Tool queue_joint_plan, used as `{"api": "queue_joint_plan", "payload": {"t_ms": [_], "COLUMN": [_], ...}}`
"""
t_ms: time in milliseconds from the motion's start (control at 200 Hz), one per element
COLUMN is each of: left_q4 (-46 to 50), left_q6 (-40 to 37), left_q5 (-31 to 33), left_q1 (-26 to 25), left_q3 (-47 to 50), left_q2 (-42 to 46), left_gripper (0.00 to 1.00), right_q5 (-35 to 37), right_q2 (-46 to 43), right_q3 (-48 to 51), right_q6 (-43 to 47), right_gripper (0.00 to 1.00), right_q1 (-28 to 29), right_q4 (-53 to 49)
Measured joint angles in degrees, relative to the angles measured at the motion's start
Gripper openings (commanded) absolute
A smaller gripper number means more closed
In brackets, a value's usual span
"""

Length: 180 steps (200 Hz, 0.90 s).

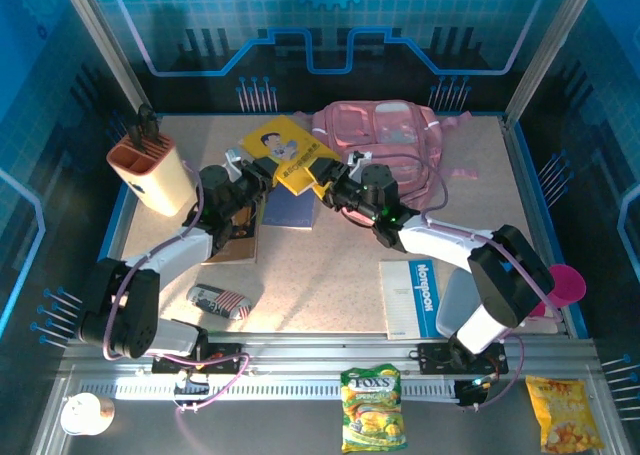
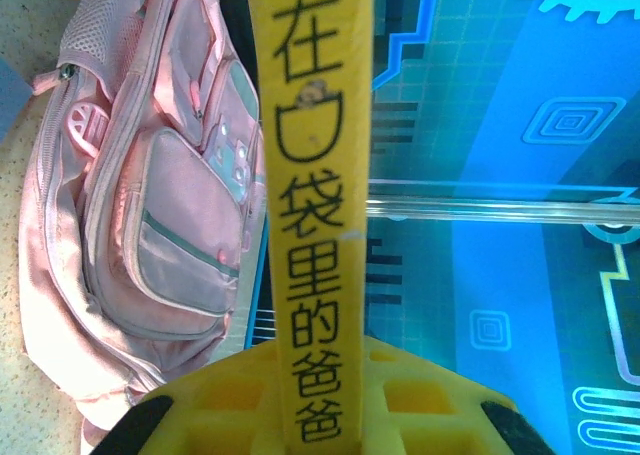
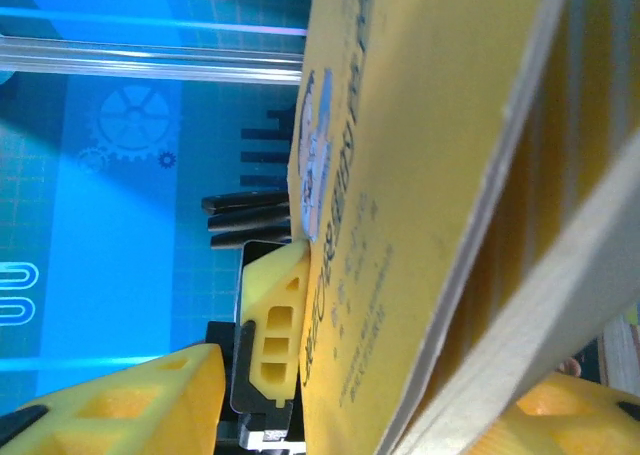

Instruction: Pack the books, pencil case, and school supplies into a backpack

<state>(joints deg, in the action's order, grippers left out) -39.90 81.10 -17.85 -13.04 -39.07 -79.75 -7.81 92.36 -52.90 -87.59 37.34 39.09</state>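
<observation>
The yellow book (image 1: 288, 147) with a cartoon figure is lifted off the table, left of the pink backpack (image 1: 385, 137). My left gripper (image 1: 262, 178) is shut on it; in the left wrist view the book's spine (image 2: 312, 205) stands up between the jaws of the left gripper (image 2: 320, 420), with the backpack (image 2: 150, 225) lying behind. My right gripper (image 1: 328, 183) straddles the book's other edge (image 3: 420, 225). The right gripper (image 3: 340, 400) is open, with a gap between its left finger (image 3: 120, 405) and the cover. A blue-purple book (image 1: 290, 211), a white book with a blue band (image 1: 415, 297) and the pencil case (image 1: 218, 300) lie on the table.
A beige holder (image 1: 152, 175) with an orange top stands at the back left. A dark book (image 1: 232, 251) lies under the left arm. A pink cup (image 1: 566, 285) sits at the right edge. Two snack packs (image 1: 372, 407) (image 1: 557, 411) and a white cup (image 1: 82, 413) lie in front of the rail.
</observation>
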Motion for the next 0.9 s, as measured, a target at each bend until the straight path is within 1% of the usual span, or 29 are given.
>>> {"api": "queue_joint_plan", "payload": {"t_ms": [65,140,190,245,355,400,465,510,560,655,770,900], "left_q4": [-0.5,-0.9,-1.0,-0.9,-0.2,0.8,2.4,4.4,7.5,16.0,25.2,33.5], "left_q6": [0.0,0.0,0.0,0.0,-0.9,-2.0,-4.4,-6.8,-9.2,-16.8,-25.9,-35.4], "left_q5": [0.0,0.0,-0.4,-0.8,-1.0,-1.2,-1.9,-2.3,-2.5,-1.9,-0.6,0.3], "left_q1": [0.0,0.0,0.0,0.0,0.0,0.1,0.0,-0.3,-0.6,-2.1,-4.5,-7.6], "left_q3": [0.0,0.0,0.0,0.0,0.0,0.0,-0.2,-0.7,-1.8,-5.8,-13.2,-22.7], "left_q2": [-0.4,-0.9,-1.1,-1.2,-1.9,-2.0,-2.0,-2.0,-2.0,-2.3,-4.5,-10.7], "left_gripper": [0.0,0.0,0.02,0.05,0.21,0.3,0.43,0.51,0.56,0.65,0.7,0.73], "right_q5": [-0.3,-1.2,-1.7,-2.3,-3.3,-3.6,-3.6,-3.4,-3.1,-2.1,-0.5,0.7], "right_q2": [0.7,2.3,3.7,5.2,5.9,5.9,5.8,5.3,4.2,-0.2,-7.4,-16.1], "right_q3": [0.0,-0.2,-0.6,-1.2,-1.4,-1.4,-1.4,-1.1,-0.2,2.7,6.4,9.0], "right_q6": [0.0,-0.1,-0.2,0.2,0.5,1.7,3.3,4.7,6.5,10.8,16.8,23.2], "right_gripper": [0.51,0.45,0.39,0.29,0.15,0.1,0.06,0.05,0.04,0.04,0.04,0.03], "right_q1": [-0.4,-0.7,-1.0,-1.4,-2.1,-2.3,-2.8,-3.5,-4.4,-7.0,-11.2,-16.3], "right_q4": [0.6,1.6,2.0,2.1,2.6,2.6,1.6,0.3,-1.4,-5.7,-11.9,-19.0]}}
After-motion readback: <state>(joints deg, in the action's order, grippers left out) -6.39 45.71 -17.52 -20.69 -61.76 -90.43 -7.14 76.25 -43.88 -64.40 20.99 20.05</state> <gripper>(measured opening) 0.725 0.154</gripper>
